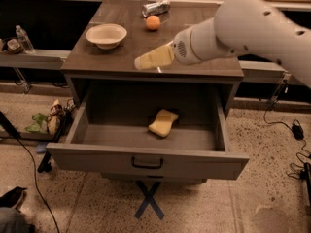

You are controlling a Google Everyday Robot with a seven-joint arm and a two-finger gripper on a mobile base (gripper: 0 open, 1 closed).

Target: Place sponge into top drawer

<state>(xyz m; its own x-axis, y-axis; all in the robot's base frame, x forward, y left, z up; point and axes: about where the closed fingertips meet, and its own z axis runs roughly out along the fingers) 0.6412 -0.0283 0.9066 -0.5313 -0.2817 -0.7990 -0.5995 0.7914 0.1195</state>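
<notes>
The top drawer (pixel 146 157) is pulled wide open below the tabletop, its dark bar handle centred on the front panel. The pale yellow sponge (pixel 163 123) lies loose on the drawer floor, near the middle and a little towards the front. My gripper (pixel 142 62) hangs above the front edge of the tabletop, well above the sponge and apart from it. It is open and holds nothing. My white arm comes in from the upper right.
On the tabletop stand a cream bowl (pixel 106 34), an orange ball (pixel 153 22) and a crushed can (pixel 156 7). A bottle (pixel 23 38) stands on a low shelf at left. Cables lie on the floor at both sides. A blue tape cross (pixel 149 198) marks the floor in front.
</notes>
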